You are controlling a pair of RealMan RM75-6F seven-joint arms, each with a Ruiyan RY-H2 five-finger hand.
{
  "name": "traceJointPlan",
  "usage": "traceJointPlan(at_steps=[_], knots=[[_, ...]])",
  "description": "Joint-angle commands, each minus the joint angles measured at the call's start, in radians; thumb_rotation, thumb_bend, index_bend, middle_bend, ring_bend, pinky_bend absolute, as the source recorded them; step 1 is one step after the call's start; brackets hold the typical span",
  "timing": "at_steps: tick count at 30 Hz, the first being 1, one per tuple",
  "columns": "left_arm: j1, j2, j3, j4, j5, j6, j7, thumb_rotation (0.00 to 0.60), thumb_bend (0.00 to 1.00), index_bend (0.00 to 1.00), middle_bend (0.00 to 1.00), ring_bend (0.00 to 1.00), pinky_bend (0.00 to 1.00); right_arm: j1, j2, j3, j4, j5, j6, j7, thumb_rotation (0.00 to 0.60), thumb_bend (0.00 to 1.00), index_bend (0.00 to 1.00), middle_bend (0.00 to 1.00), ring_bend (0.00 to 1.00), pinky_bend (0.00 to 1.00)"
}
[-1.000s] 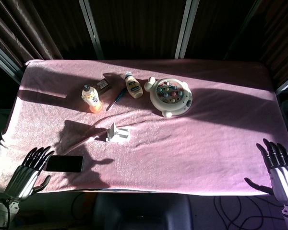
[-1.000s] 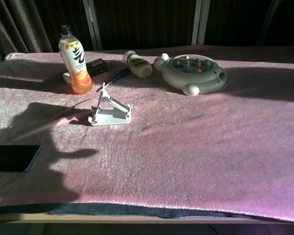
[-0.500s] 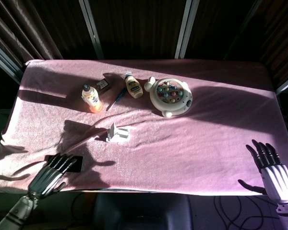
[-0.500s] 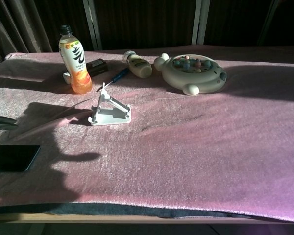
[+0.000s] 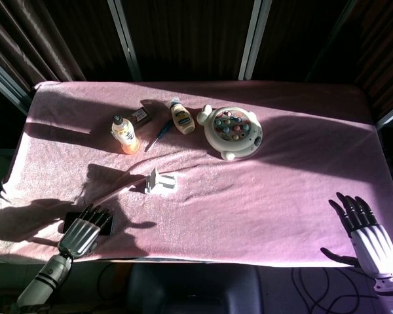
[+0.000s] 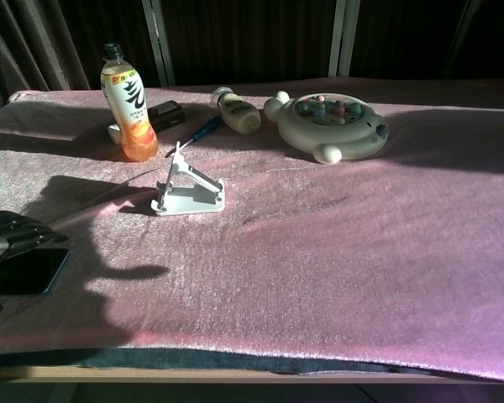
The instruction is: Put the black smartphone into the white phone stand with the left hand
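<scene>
The black smartphone [image 5: 107, 224] lies flat near the table's front left edge, mostly covered in the head view by my left hand [image 5: 83, 232], whose spread fingers hang over it. In the chest view the left hand [image 6: 8, 236] sits above the far end of the smartphone [image 6: 25, 273]; whether it touches is unclear. The white phone stand [image 5: 160, 182] [image 6: 187, 190] stands upright and empty, right of and beyond the phone. My right hand [image 5: 367, 234] is open, off the front right corner.
Behind the stand are an orange drink bottle [image 6: 128, 102], a small dark box [image 6: 166, 112], a blue screwdriver [image 6: 205, 128], a lying cream bottle [image 6: 238, 111] and a round white toy [image 6: 332, 126]. A pink cloth [image 6: 336, 252] covers the table.
My left hand has moved down from beside the phone to over it. The right hand has drifted slightly left. The phone and stand have not moved.
</scene>
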Motion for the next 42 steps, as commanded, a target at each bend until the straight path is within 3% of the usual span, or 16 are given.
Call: traceJointPlan(at_steps=[1, 7, 14, 21, 29, 35, 39, 42], knots=[[-0.017, -0.020, -0.016, 0.007, -0.082, -0.032, 0.056, 0.600, 0.34, 0.00, 0.06, 0.00, 0.00, 0.000, 0.001, 0.001, -0.003, 0.002, -0.001, -0.001, 0.600, 0.24, 0.00, 0.00, 0.00, 0.00], [-0.040, -0.029, -0.023, 0.002, -0.189, -0.047, 0.128, 0.600, 0.34, 0.06, 0.09, 0.00, 0.00, -0.005, 0.000, 0.006, -0.009, 0.015, 0.009, 0.001, 0.600, 0.23, 0.00, 0.00, 0.00, 0.00], [-0.051, -0.028, -0.011, -0.004, -0.228, -0.027, 0.157, 0.600, 0.34, 0.11, 0.15, 0.00, 0.00, -0.007, -0.001, 0.007, -0.012, 0.020, 0.009, -0.006, 0.600, 0.24, 0.00, 0.00, 0.00, 0.00], [-0.069, -0.038, -0.005, 0.011, -0.259, -0.031, 0.156, 0.600, 0.34, 0.23, 0.30, 0.07, 0.00, -0.017, -0.002, 0.008, -0.010, 0.020, 0.028, 0.001, 0.600, 0.24, 0.00, 0.00, 0.00, 0.00], [-0.077, -0.053, 0.000, 0.047, -0.199, -0.007, 0.079, 0.600, 0.33, 0.52, 0.65, 0.25, 0.00, -0.020, -0.001, 0.009, -0.004, 0.018, 0.039, 0.023, 0.600, 0.24, 0.00, 0.00, 0.00, 0.00], [-0.083, -0.050, -0.001, 0.064, -0.148, -0.008, -0.025, 0.600, 0.35, 0.62, 0.80, 0.38, 0.05, -0.016, 0.002, 0.006, 0.001, 0.013, 0.030, 0.024, 0.600, 0.23, 0.00, 0.00, 0.00, 0.00], [-0.053, -0.090, -0.017, 0.118, -0.051, 0.109, -0.133, 0.600, 0.37, 0.69, 0.89, 0.48, 0.13, -0.014, 0.004, 0.006, -0.003, 0.013, 0.027, 0.021, 0.600, 0.23, 0.00, 0.00, 0.00, 0.00], [-0.026, -0.129, -0.028, 0.181, 0.028, 0.215, -0.238, 0.600, 0.38, 0.70, 0.91, 0.48, 0.13, -0.015, 0.003, 0.007, -0.003, 0.015, 0.030, 0.024, 0.600, 0.23, 0.00, 0.00, 0.00, 0.00]])
